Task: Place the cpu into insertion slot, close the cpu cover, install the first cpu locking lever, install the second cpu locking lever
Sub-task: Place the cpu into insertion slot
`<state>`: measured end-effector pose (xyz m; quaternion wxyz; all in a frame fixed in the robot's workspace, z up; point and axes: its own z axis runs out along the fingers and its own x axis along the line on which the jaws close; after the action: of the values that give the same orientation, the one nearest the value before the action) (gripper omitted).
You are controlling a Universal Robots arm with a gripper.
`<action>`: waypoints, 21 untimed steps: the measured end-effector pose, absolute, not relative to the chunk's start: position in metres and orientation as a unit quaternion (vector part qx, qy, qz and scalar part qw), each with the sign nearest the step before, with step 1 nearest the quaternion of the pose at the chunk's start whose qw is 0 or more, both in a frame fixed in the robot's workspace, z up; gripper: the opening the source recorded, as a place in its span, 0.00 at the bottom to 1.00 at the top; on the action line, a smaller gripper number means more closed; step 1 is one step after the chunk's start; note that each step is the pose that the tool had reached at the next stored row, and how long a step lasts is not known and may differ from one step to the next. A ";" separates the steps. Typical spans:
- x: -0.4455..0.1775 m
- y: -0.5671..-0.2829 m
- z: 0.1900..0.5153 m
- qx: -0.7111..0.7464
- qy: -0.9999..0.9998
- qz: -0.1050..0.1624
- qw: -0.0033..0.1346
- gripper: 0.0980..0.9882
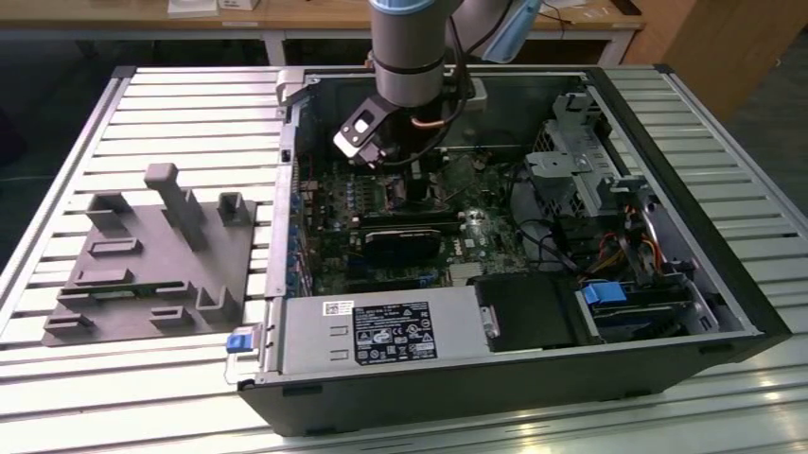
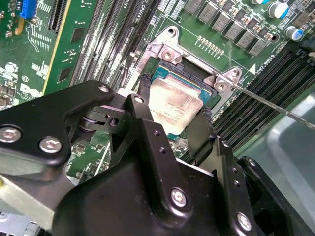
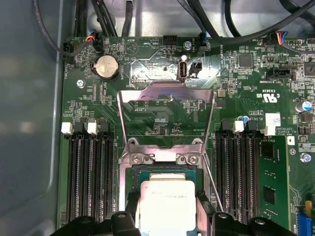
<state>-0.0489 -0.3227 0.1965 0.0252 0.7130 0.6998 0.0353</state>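
Now we log gripper [image 2: 173,110] pinching dull silver square chip [image 3: 166,206] at metal-rimmed socket [image 2: 166,50], thin windowed cover [image 3: 167,92] raised open, long black memory slots [image 3: 86,169] flanking.

In the second wrist view the cpu [image 2: 177,110] is partly hidden behind the gripper [image 2: 173,101]; in the first wrist view it is cut off.
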 end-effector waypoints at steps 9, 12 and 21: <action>-0.049 -0.323 0.195 0.714 0.699 0.035 0.025 0.49; -0.049 -0.323 0.194 0.714 0.699 0.035 0.025 0.49; -0.049 -0.321 0.193 0.714 0.699 0.035 0.025 0.49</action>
<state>-0.0489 -0.3212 0.1931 0.0252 0.7139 0.6989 0.0351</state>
